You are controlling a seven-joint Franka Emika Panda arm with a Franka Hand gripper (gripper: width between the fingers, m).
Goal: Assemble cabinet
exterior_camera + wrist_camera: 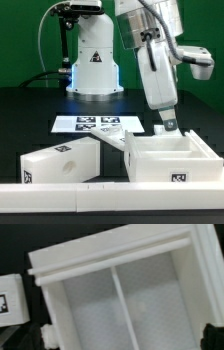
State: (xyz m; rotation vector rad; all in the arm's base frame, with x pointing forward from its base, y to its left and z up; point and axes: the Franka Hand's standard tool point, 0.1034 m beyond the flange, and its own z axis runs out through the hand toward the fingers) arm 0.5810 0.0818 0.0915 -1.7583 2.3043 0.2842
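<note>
The cabinet's open white box (170,158) lies at the exterior view's right, with a marker tag on its front wall. Its inside, split by a thin divider (118,297), fills the wrist view. A second closed white cabinet part (58,160) lies at the left, and the tagged edge (8,297) of a small white piece behind the box shows in the wrist view. A flat white panel (113,146) lies between the two. My gripper (166,128) hangs just above the box's far wall. It is open, with the fingertips (46,334) wide apart over the box (150,291) and nothing gripped between them.
The marker board (95,123) lies flat behind the parts. A long low white rail (110,196) runs along the front edge. The white robot base (93,62) with a triangle mark stands at the back, cables at its left.
</note>
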